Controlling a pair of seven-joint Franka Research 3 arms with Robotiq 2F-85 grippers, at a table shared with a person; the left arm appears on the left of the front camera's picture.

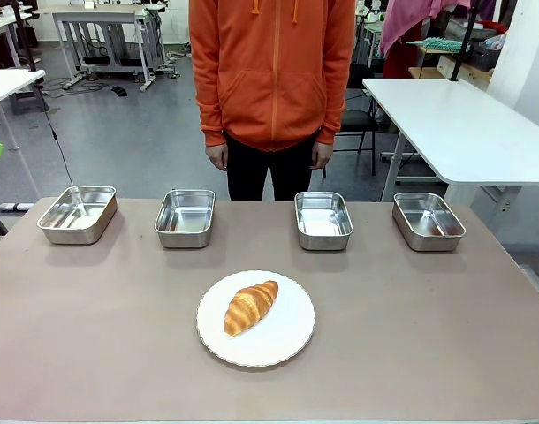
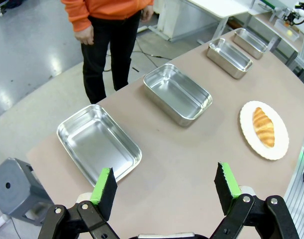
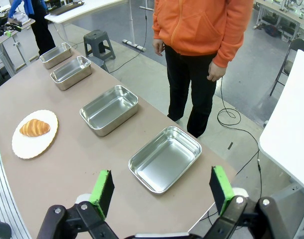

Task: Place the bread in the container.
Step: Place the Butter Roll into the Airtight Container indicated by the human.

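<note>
Spread fully apart at lower frame, left jaws and right jaws alike: gripping nothing, touching nothing. At centre, bread [image 1: 251, 306] lying on plate [image 1: 287, 343].

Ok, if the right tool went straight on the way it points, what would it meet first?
Most likely the nearest pan, which lies between the fingers of the open right tool in its wrist view. Depth is unclear, so it could land on the table just beside it.

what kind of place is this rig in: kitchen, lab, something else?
Probably a robotics lab or workshop, not a kitchen: plain white work tables, cables trailing across a bare grey floor, and a croissant staged before a row of steel pans.
</note>
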